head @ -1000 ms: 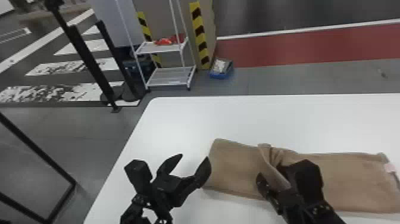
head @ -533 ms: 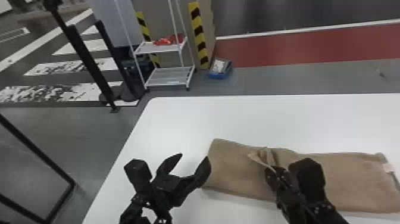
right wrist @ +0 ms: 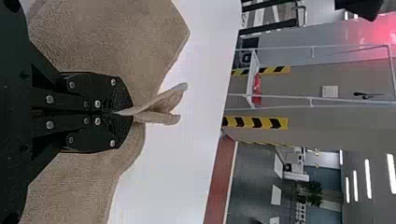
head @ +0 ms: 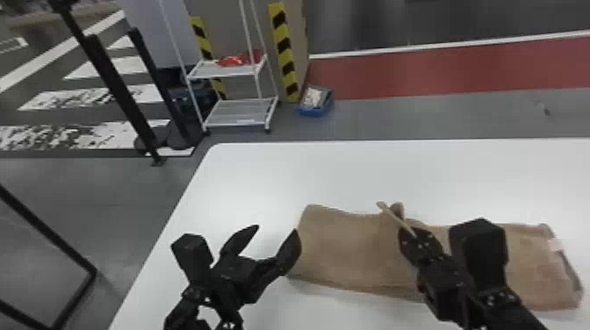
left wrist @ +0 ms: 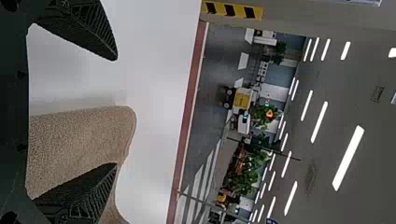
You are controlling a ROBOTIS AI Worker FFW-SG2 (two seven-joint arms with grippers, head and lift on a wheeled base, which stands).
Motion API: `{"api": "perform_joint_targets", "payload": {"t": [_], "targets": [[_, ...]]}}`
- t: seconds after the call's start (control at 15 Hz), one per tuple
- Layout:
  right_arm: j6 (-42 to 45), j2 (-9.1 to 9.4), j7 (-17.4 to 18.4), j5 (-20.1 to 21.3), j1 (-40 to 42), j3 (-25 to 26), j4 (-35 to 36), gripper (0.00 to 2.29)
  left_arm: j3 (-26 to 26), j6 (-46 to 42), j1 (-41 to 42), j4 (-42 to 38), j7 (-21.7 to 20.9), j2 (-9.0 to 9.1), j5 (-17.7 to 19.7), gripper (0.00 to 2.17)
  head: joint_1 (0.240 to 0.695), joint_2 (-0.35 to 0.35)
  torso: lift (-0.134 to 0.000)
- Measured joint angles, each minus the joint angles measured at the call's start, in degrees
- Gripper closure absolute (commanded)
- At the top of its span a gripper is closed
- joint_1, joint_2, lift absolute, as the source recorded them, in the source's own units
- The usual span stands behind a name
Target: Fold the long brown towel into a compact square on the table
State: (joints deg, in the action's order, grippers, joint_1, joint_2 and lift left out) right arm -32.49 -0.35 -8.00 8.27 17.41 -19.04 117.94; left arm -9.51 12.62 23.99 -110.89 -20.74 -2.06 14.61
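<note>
Student: What is the right gripper [right wrist: 123, 113] doing?

Tutor: Its two fingers are closing together on a pinched fold [right wrist: 161, 100], whose loose tip is projecting past them.

Student: And the material beyond that fold?

Tutor: The brown towel [head: 347, 250] is lying lengthwise across the table [head: 263, 175], spreading to both sides of the pinch. A pale label [head: 555, 245] is marking its right end.

Student: Where is the left gripper [head: 275, 230] standing?

Tutor: Beside the towel's left end, its fingers gaping wide and gripping nothing. Whether one is touching the cloth, the views are not showing.

Student: Which step is the robot performing?

Tutor: Judging by the long strip, it is working at an early fold, probably gathering cloth to double the length. The compact square is still wanting.

Student: What is the next move requiring?

Tutor: The right gripper is probably needing to draw the held cloth over the flat part, aligning edges before letting go. A pinch this narrow is risking a bunched crease; the left gripper could be steadying the near end.
</note>
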Motion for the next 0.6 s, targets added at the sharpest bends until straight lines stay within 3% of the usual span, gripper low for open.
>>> {"api": "perform_joint_targets", "payload": {"t": [0.2, 0.4, 0.6], "targets": [[-0.82, 0.00, -0.17, -3.52, 4.93, 4.78, 7.31, 1.68, -0.10, 0.00, -0.01, 0.04, 0.00, -0.14, 0.06, 0.07, 0.695, 0.218, -0.124], [-0.08, 0.00, -1.49, -5.30, 7.84, 10.08, 7.67, 1.68, 0.09, 0.00, -0.06, 0.14, -0.02, -0.14, 0.06, 0.07, 0.695, 0.163, -0.124], [-0.17, 0.04, -3.09, -12.23, 10.75, 17.43, 13.04, 1.68, 0.24, 0.00, -0.07, 0.20, 0.00, -0.14, 0.05, 0.07, 0.695, 0.108, -0.124]]}}
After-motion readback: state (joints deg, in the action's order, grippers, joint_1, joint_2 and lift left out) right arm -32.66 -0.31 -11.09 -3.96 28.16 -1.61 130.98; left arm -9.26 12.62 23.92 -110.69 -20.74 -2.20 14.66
